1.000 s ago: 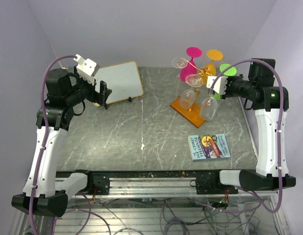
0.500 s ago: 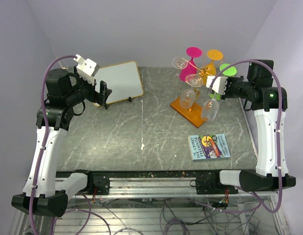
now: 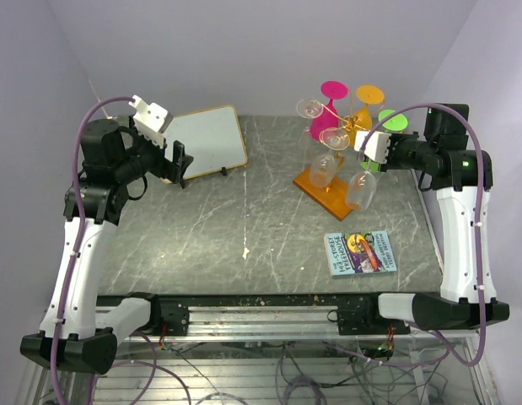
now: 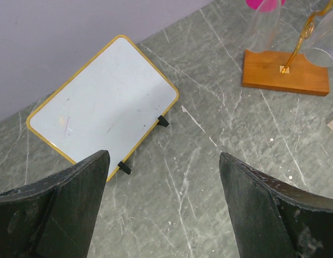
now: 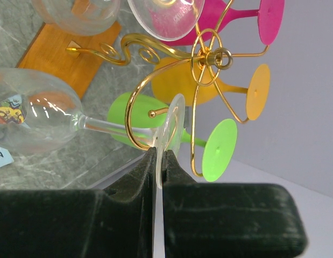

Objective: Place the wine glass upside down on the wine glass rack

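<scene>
Surface: grey marble-look table (image 3: 244, 211), pale veins, a few light specks. Plain lilac-white walls behind and on both sides.

Left rear: white board (image 3: 206, 143) with a yellow rim, leaning on small black feet.
Front right: a colourful book (image 3: 360, 251) lying flat.

Wine glass rack (image 3: 324, 190): orange base, right of centre. Pink, orange and green glasses and some clear ones crowd its gold arms.

Right gripper (image 5: 158, 156): fingers pinched tight on the rim of the foot of the wine glass (image 5: 32, 115). The glass is clear, bowl hanging low beside the base. Its foot is up against a gold curl; it looks partly threaded in, not certain.

Left gripper (image 4: 163, 156): spread wide, nothing in it, raised near the board.
</scene>
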Controlling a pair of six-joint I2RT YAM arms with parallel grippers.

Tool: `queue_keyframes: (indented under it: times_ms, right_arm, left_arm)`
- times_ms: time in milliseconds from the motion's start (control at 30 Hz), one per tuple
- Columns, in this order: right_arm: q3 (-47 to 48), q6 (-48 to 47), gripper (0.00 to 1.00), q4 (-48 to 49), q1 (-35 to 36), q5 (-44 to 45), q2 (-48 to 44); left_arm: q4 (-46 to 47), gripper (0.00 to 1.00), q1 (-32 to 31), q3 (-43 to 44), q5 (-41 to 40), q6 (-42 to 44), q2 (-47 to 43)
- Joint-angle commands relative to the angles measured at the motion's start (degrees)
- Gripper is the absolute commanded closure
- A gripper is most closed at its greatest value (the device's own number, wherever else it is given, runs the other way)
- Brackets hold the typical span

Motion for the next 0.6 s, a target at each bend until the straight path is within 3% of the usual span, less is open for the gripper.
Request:
queue_keyframes:
  times_ms: [0, 567]
  right_arm:
    - [-0.70, 0.88, 1.00, 2.34, 0.28, -0.28, -0.88]
    - [-1.85, 0.99, 0.97, 2.79, 0.28, 0.09, -0.76]
  left_arm:
    - [0.91, 0.07, 0.62, -0.05, 1.06, 0.91, -0.58]
    - [0.74, 0.07, 0.62, -0.32, 1.38, 1.26, -0.77]
